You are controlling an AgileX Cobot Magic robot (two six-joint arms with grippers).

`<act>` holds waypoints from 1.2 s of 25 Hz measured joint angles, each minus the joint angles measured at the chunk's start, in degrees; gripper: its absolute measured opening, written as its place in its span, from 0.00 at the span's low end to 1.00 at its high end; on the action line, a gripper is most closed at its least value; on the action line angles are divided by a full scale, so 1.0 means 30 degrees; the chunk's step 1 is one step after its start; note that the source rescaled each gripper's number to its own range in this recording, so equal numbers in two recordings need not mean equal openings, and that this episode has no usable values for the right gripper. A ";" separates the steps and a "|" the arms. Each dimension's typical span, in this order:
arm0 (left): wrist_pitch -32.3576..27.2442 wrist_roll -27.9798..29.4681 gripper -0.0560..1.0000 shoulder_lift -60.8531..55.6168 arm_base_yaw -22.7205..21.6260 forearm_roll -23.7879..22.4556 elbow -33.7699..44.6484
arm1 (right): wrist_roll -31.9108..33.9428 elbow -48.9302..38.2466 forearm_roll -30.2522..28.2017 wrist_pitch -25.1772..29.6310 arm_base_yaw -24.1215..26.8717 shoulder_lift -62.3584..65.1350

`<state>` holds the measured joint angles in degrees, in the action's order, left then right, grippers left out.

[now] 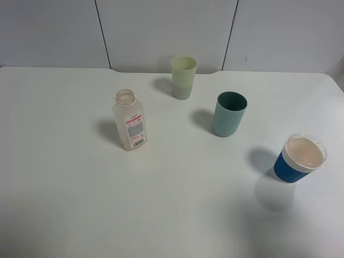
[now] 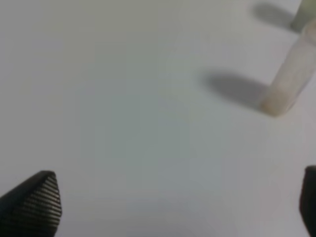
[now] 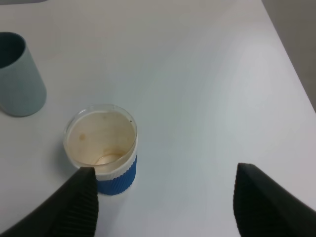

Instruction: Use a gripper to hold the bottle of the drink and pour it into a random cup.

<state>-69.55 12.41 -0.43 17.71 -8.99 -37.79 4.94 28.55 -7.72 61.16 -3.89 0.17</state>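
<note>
Presently, my left claw (image 2: 180, 200) stands wide, empty above the white table (image 1: 64, 161). Leftmost, the small clear plastic bottle (image 1: 129, 120) is upright and capless; then the pale yellow-green tumbler (image 1: 183, 77), teal cup (image 1: 229, 114), blue white-rimmed cup (image 1: 299, 158). My right claw (image 3: 165, 200) gapes wide, empty.

So on the white table (image 1: 64, 188) there's a capless bottle of the drink (image 1: 129, 120) standing upright on the left, pink-and-white label facing the camera. The pale yellow-green cup (image 1: 183, 77) sits farthest back, a teal cup (image 1: 229, 113) is to its right and nearer, and a blue cup with a white rim (image 1: 299, 158) is way off right, all well apart
</note>
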 joint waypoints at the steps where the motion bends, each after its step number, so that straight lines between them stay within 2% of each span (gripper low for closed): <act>1: 0.0089 0.0000 0.96 0.0000 0.0000 0.0020 0.0337 | 0.0000 0.0000 0.0000 0.0000 0.0000 0.0000; 6: 0.0877 -0.0512 0.96 0.0000 0.0000 0.0038 0.2061 | 0.0000 0.0000 0.0000 0.0000 0.0000 0.0000; 13: 0.2614 -0.1012 0.96 0.0000 0.0000 0.0057 0.2807 | 0.0000 0.0000 0.0000 0.0000 0.0000 0.0000; 30: 0.2913 -0.1594 0.96 0.0000 0.0000 0.0573 0.2911 | 0.0000 0.0000 0.0000 0.0000 0.0000 0.0000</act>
<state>-60.82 7.63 -0.43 17.71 -7.27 -29.05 4.94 28.55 -7.72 61.16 -3.89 0.17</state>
